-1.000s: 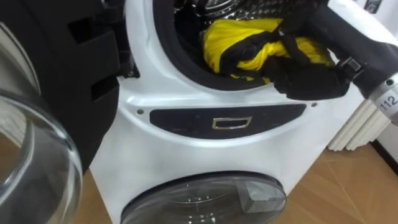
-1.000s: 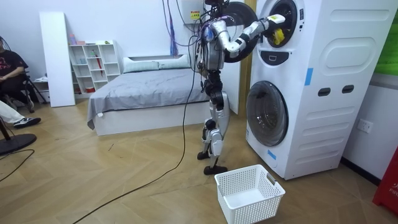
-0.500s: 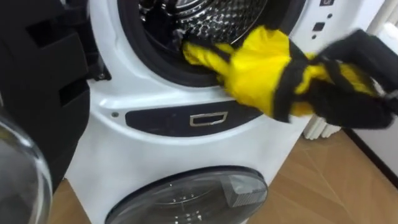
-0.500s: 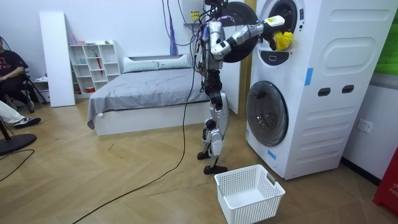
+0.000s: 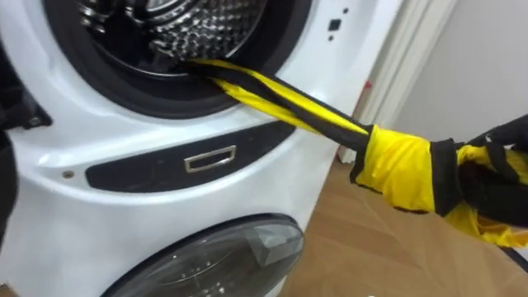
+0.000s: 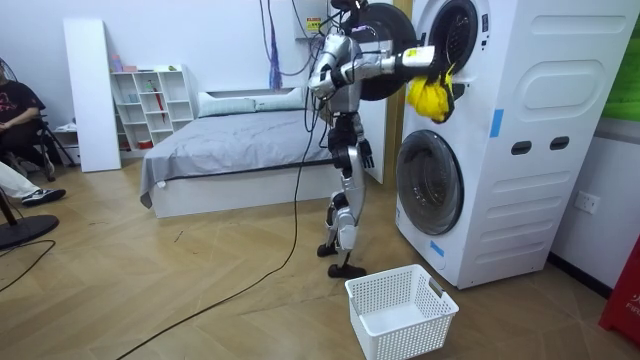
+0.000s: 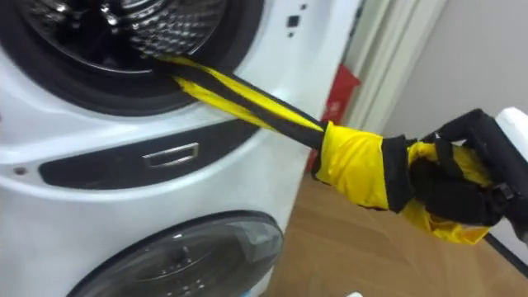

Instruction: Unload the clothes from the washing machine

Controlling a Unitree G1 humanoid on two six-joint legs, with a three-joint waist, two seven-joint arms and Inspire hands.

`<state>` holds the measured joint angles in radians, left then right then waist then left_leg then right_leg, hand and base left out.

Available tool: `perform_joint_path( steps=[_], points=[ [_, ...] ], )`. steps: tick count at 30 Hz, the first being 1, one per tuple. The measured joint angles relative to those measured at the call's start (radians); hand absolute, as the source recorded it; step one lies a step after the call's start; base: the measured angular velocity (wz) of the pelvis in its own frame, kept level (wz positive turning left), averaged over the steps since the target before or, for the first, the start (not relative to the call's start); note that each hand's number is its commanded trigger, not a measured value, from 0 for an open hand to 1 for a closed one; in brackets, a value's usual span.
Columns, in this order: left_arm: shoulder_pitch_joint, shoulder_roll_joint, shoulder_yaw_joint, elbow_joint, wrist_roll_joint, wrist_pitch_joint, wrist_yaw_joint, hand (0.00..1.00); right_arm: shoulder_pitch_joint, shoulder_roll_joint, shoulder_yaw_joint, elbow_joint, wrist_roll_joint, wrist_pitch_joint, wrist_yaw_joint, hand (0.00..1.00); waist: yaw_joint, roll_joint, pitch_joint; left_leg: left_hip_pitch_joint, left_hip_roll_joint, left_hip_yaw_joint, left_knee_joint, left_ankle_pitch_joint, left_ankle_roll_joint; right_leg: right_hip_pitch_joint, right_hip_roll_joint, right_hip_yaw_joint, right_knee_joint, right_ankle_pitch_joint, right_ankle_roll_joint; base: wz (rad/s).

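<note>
A yellow and black garment (image 5: 400,169) hangs in the air in front of the stacked white washing machine (image 5: 99,165). One long sleeve (image 5: 272,95) of it still runs taut back into the upper drum (image 5: 165,33). My right hand (image 7: 450,186), black, is shut on the bunched end of the garment at the right, well clear of the drum's mouth. In the room view the garment (image 6: 428,97) dangles from that hand beside the upper opening. My left hand (image 6: 365,153) hangs low by my hip.
The upper round door (image 6: 382,50) stands swung open towards me. Below is a second glass door (image 5: 214,264), closed. A white laundry basket (image 6: 400,310) sits on the wood floor by my feet. Behind me are a bed (image 6: 230,140) and a seated person (image 6: 15,110).
My right hand has drawn the garment out of the drum and away to the right, so the sleeve is now stretched. My upper body has turned, shifting the eye views.
</note>
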<state>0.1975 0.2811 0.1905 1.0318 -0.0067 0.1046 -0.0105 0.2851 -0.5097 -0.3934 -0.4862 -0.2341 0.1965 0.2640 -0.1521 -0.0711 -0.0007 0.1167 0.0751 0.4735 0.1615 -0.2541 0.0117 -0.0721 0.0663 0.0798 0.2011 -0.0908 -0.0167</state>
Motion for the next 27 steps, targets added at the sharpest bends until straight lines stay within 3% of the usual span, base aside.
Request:
perform_joint_path(
  steps=[5,10,13,16,22,27],
  points=[
    [-0.032,-0.011,-0.025,0.001,0.001,0.007,0.003,0.0,-0.001,0.007,-0.004,0.119,0.035,0.002,-0.01,1.0,-0.022,0.027,0.0031,-0.026,0.003,0.02,0.001,-0.001,-0.004,-0.033,0.007,0.009,0.001,0.005,-0.008,-0.15],
    [-0.096,-0.04,-0.168,0.047,-0.038,0.009,0.049,0.0,-0.033,0.058,0.044,0.332,0.082,0.012,-0.025,1.0,-0.034,0.042,0.0025,-0.044,0.003,0.05,-0.001,0.0,-0.005,-0.067,0.015,0.04,0.01,0.007,-0.012,-0.19],
    [-0.119,-0.051,-0.236,0.05,-0.042,0.005,0.049,0.0,-0.069,0.058,0.072,0.413,0.088,0.01,-0.027,1.0,-0.038,0.053,0.0081,-0.065,0.001,0.076,0.0,0.0,-0.005,-0.108,0.021,0.06,0.023,0.009,-0.013,-0.26],
    [-0.12,-0.05,-0.252,0.051,-0.043,-0.002,0.049,0.0,-0.096,0.058,0.072,0.491,0.086,0.009,-0.059,1.0,-0.05,0.076,0.0022,-0.09,0.001,0.09,0.0,-0.001,-0.006,-0.138,0.023,0.073,0.023,0.01,-0.013,-0.14],
    [-0.114,-0.04,-0.267,0.049,-0.043,-0.001,0.049,0.0,-0.116,0.058,0.072,0.569,0.071,-0.008,-0.123,1.0,-0.058,0.141,0.0042,-0.118,0.002,0.09,0.005,-0.001,-0.007,-0.162,0.027,0.087,0.024,0.013,-0.013,-0.11],
    [-0.124,-0.04,-0.274,0.047,-0.043,0.0,0.049,0.0,-0.17,0.058,0.078,0.651,0.077,-0.033,-0.179,1.0,-0.062,0.165,0.0026,-0.168,-0.002,0.091,0.006,-0.001,-0.007,-0.233,0.032,0.108,0.054,0.013,-0.013,-0.13]
  ],
)
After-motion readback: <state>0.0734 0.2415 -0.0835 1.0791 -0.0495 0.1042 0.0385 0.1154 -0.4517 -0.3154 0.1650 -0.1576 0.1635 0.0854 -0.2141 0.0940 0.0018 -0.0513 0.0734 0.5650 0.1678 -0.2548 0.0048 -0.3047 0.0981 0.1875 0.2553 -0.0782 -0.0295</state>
